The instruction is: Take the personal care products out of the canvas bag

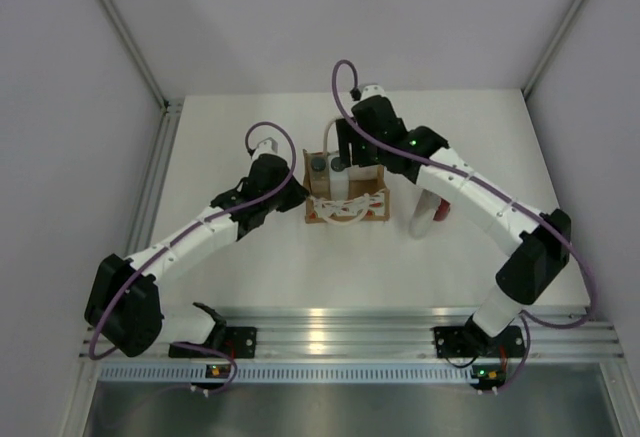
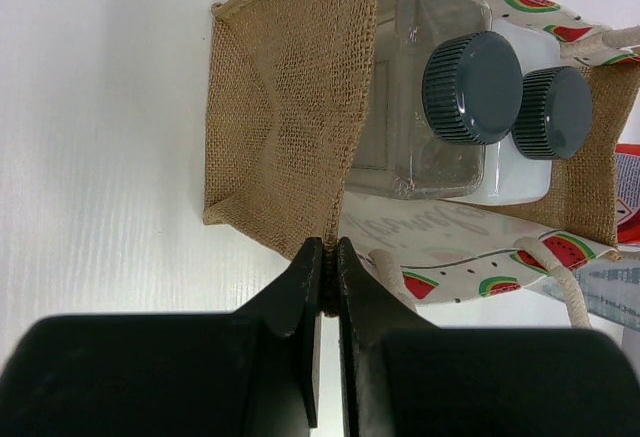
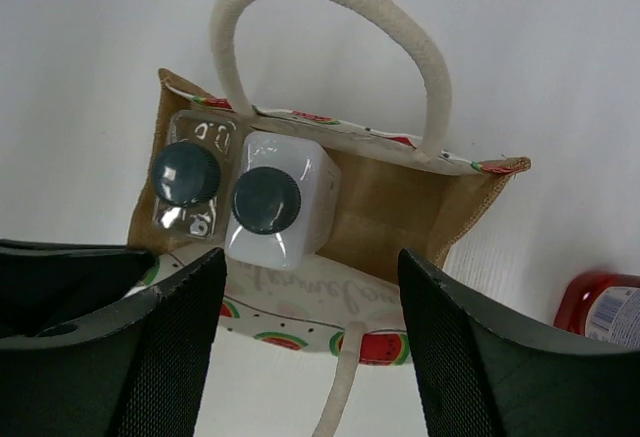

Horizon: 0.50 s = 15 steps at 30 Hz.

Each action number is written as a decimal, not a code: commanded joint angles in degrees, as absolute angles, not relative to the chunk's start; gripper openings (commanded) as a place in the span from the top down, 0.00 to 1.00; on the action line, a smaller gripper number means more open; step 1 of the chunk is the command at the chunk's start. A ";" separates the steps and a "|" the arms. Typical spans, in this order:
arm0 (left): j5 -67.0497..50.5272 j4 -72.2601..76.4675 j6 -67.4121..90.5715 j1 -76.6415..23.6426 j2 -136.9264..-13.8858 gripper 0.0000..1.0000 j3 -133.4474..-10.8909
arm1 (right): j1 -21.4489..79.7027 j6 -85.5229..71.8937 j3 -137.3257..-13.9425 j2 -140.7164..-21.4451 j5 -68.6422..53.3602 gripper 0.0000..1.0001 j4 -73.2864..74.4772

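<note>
The canvas bag (image 1: 346, 204) stands upright mid-table, tan burlap with watermelon-print sides and cream rope handles. Two bottles with dark grey caps stand inside it, a clear one (image 3: 185, 174) and a white one (image 3: 267, 200); from the left wrist their caps (image 2: 470, 87) show side by side. My left gripper (image 2: 329, 257) is shut on the bag's burlap side edge (image 2: 280, 127). Directly above the bag's mouth my right gripper (image 3: 310, 257) hovers open, holding nothing. The red bottle (image 1: 444, 213) and the pale tube (image 1: 423, 215) lie on the table right of the bag.
The red bottle (image 3: 600, 307) lies close to the bag's right side, partly under my right forearm in the top view. One rope handle (image 3: 330, 17) arches up on the bag's far side. The other handle (image 3: 345, 397) droops in front, below the right gripper.
</note>
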<state>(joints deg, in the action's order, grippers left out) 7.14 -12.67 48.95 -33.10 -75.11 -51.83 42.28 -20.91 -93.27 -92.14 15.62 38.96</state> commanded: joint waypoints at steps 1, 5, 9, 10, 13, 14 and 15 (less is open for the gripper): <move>8.09 -11.60 49.31 -33.22 -73.74 1.00 -51.24 | 43.24 -22.85 -97.12 -95.35 19.50 0.33 36.04; 8.17 -11.51 49.31 -33.22 -73.65 1.00 -51.24 | 43.33 -21.97 -98.70 -99.05 17.24 0.41 36.04; 8.00 -11.60 49.31 -33.22 -74.26 1.00 -51.33 | 43.42 -22.15 -99.67 -101.68 15.47 0.41 36.04; 7.91 -11.60 49.22 -33.31 -74.35 1.00 -51.33 | 43.50 -22.15 -99.84 -101.95 15.21 0.41 36.12; 7.56 -11.60 49.31 -33.22 -74.79 1.00 -51.50 | 43.59 -22.15 -100.46 -102.92 14.68 0.41 36.04; 7.47 -11.60 49.31 -33.22 -74.79 1.00 -51.50 | 43.68 -22.06 -100.55 -103.09 14.59 0.41 36.04; 7.47 -11.51 49.31 -33.31 -74.79 1.00 -51.59 | 43.59 -22.06 -100.55 -103.53 14.50 0.42 36.04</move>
<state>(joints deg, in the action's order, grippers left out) 7.11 -12.67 48.99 -33.10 -75.16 -51.83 42.54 -21.67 -97.12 -102.83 15.18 38.68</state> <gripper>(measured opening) 0.097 0.586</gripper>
